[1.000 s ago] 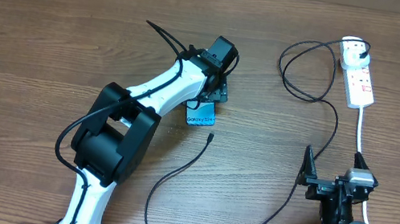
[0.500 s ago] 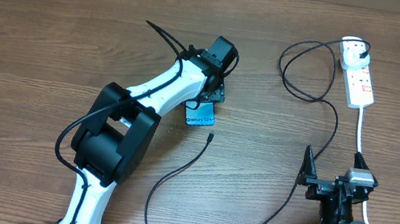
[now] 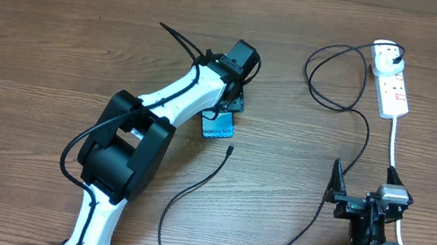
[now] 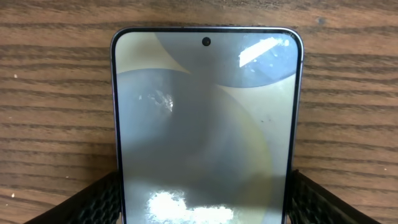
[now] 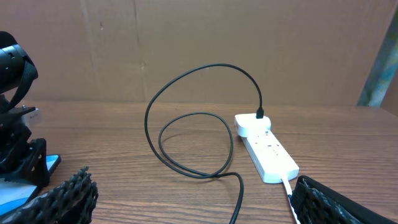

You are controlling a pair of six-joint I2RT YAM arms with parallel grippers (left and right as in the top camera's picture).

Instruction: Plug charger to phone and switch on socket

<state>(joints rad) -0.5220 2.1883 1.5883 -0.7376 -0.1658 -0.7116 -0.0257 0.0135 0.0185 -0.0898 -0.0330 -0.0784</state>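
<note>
Altogether one phone (image 4: 205, 124), one charger (image 5: 252, 126) and one socket (image 3: 394, 91) are visible.

Even, bright light; white glare on the phone (image 4: 205, 124) screen.

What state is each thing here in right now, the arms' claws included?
phone: flat on the table, screen lit, no cable in it.
socket: switch position too small to tell.
charger: one end plugged into the socket, other end loose on the table.
left gripper: shut on the phone's sides.
right gripper: open, empty.
</note>
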